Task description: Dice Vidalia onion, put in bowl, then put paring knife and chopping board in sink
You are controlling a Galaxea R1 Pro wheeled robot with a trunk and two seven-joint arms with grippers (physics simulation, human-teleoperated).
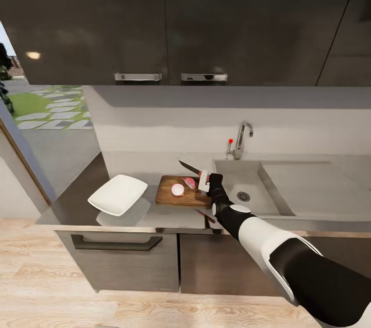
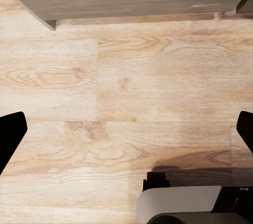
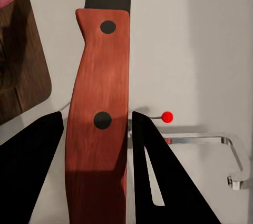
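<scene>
So the right gripper is clamped on the knife, both fingers pressed against the red handle, which has two dark rivets. In the head view the dark blade sticks out up and to the left, over the far edge of the board, and the knife is held in the air, not lying on anything.

The board sits on the counter right beside the sink, on its left. There are two onion pieces on it: a pale round one near the middle and a pinkish one just behind it, close to the gripper. Can't tell if they're touching each other.

The white bowl is left of the board, near it but apart, and it looks tilted, with a reflection on the counter under it.

The faucet with its red knob stands behind the basin, and the drainboard runs off to the right.

The left gripper is spread wide with nothing in it, black fingertips at both edges of its wrist view, and it's pointing at the wood floor by the cabinet base
</scene>
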